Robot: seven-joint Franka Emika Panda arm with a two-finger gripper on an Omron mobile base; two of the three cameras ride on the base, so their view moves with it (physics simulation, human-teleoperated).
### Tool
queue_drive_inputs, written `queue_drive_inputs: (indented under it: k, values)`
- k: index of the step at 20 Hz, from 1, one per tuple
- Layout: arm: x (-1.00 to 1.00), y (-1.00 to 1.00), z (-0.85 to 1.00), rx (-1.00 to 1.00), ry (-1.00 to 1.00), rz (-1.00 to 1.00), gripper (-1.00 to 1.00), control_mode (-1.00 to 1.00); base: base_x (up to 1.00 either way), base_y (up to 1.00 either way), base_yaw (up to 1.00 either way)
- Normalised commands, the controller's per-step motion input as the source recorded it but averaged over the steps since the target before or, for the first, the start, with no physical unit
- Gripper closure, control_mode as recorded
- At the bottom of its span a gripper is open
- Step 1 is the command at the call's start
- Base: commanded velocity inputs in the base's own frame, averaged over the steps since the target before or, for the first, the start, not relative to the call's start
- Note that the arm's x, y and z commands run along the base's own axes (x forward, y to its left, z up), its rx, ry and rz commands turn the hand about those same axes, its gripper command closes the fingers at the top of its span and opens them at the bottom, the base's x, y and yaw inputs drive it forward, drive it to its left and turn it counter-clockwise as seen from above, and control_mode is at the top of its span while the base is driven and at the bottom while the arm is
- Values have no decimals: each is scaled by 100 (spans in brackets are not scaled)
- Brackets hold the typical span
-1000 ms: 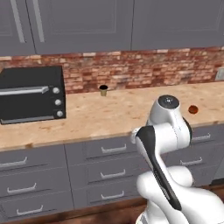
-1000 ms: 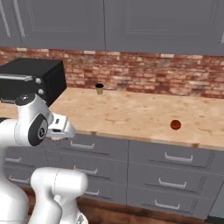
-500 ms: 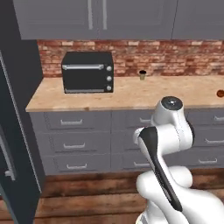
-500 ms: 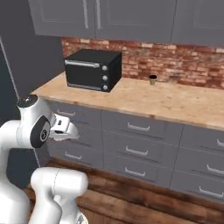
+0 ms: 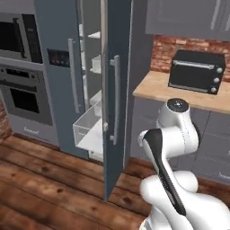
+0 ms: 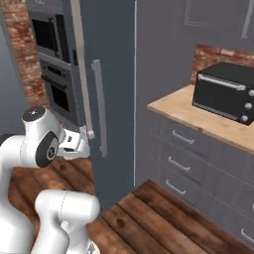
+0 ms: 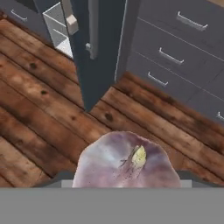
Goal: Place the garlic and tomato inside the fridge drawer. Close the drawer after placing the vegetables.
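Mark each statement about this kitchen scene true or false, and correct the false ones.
1. The fridge drawer is pulled out. True.
2. The garlic lies on the wooden floor. False: it sits between the gripper's fingers, above the floor.
3. The fridge door stands open. True.
4. The toaster oven sits inside the fridge. False: it stands on the counter.
5. The drawer holds a tomato. False: the part that shows is empty.

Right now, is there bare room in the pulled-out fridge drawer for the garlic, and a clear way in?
The fridge drawer stands pulled out, its white bottom bare between the clear walls. The open fridge door crowds its right side, so the freer way in is from above and the front. The garlic sits at the gripper.
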Motion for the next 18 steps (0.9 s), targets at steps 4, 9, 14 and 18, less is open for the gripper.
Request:
queue_drive_inputs:
  k: [4,9,14,18]
  values:
    - [0,0,0,0,0,0,100,100,-3,100,58]
    - [0,0,0,0,0,0,100,100,59,100,20]
    - [0,0,0,0,0,0,100,100,100,100,-28]
    - [0,0,0,0,0,0,100,100,100,96,-43]
